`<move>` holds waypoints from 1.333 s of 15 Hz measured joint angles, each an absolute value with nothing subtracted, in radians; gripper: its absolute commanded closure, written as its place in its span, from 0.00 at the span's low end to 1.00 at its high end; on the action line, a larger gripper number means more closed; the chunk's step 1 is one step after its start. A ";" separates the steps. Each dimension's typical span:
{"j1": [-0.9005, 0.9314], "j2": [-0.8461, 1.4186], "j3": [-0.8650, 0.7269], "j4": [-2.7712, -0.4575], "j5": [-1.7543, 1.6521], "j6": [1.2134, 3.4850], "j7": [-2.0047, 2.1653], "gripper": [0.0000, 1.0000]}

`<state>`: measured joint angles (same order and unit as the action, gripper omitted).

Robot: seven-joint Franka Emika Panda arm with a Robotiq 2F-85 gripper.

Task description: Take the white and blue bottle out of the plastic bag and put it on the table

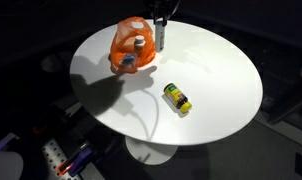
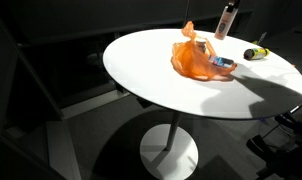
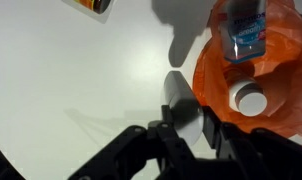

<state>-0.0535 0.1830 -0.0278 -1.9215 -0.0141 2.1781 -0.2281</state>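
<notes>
**A:** Nearest the wrist camera: what is recorded?

**B:** The gripper (image 3: 188,122) is seen at the bottom of the wrist view. Its jaws are drawn in to the width of a pale bottle (image 3: 179,95), which is clasped between them. The bottle's body juts forward from the jaws.

**A:** How is that bottle carried?

**B:** It is held upright over the round white table (image 1: 221,70). In both exterior views it is placed just beside the bag. Whether its base touches the tabletop cannot be told.

**A:** Next outward?

**B:** An orange plastic bag (image 3: 276,80) is found slumped open on the table, right next to the clasped bottle. Another bottle (image 3: 246,30) is seen inside it, marked by its blue label. A white cap (image 3: 249,98) is noted just beside the label, on the side toward the gripper. Cap and label belong to two separate items. The labelled bottle is enclosed by the bag's walls and is not touched by the jaws.

**A:** And farthest?

**B:** A dark bottle (image 1: 177,98) with a yellow cap is logged lying on its side on bare tabletop. It is well apart from the bag and from the gripper.
</notes>
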 measured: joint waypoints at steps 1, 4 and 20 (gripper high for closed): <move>-0.056 0.201 -0.029 -1.922 -0.007 2.184 -0.228 0.89; -0.062 0.260 -0.030 -1.922 -0.001 2.212 -0.229 0.89; -0.070 0.244 -0.004 -1.948 0.012 2.179 -0.235 0.00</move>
<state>-0.0701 0.2441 -0.0045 -1.9485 0.0119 2.1787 -0.2353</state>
